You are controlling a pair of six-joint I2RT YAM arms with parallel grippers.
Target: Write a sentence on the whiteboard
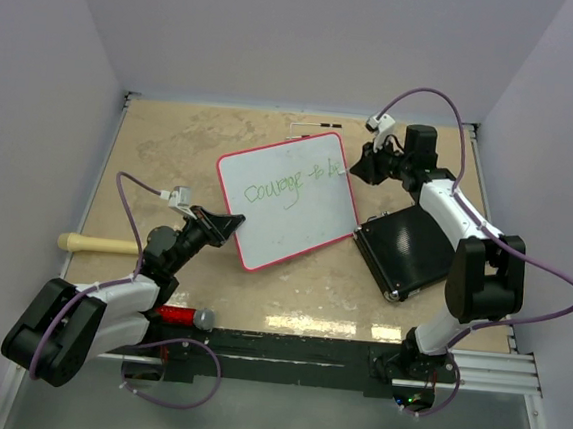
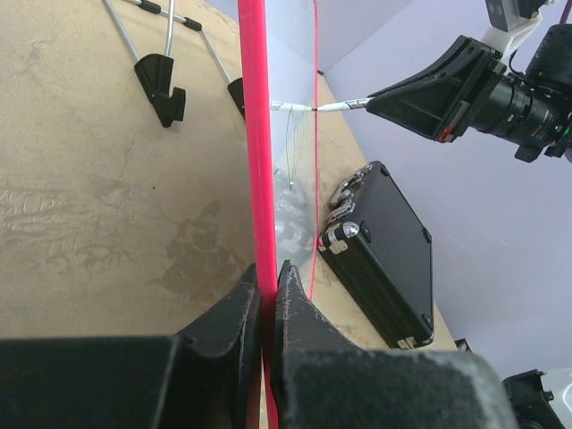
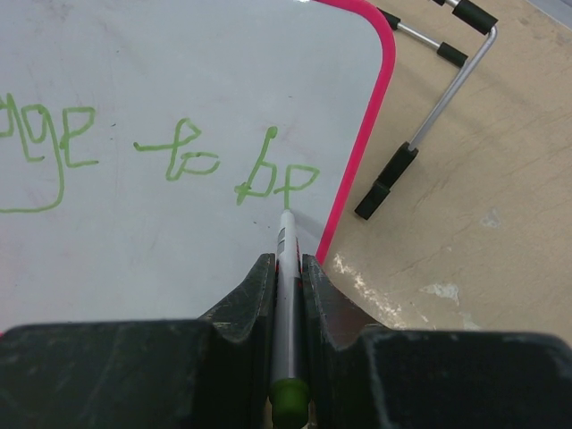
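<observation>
The whiteboard (image 1: 296, 225), white with a red rim, lies tilted at the table's middle and carries green handwriting (image 1: 273, 191). My left gripper (image 1: 228, 222) is shut on its near-left rim. In the left wrist view both fingers (image 2: 268, 286) pinch the red edge (image 2: 255, 134). My right gripper (image 1: 356, 163) hovers at the board's far-right corner, shut on a green-capped marker (image 3: 286, 295). The marker's tip touches the board (image 3: 179, 71) just under the last green letters (image 3: 273, 179), close to the right rim. From the left wrist the marker (image 2: 344, 105) shows meeting the board's surface.
A black case (image 1: 409, 247) lies right of the board, under the right arm. A wire stand with black feet (image 3: 429, 125) sits beyond the board's far corner. A wooden handle (image 1: 93, 245) lies at the left wall, and a red-and-grey object (image 1: 182, 316) by the arm bases.
</observation>
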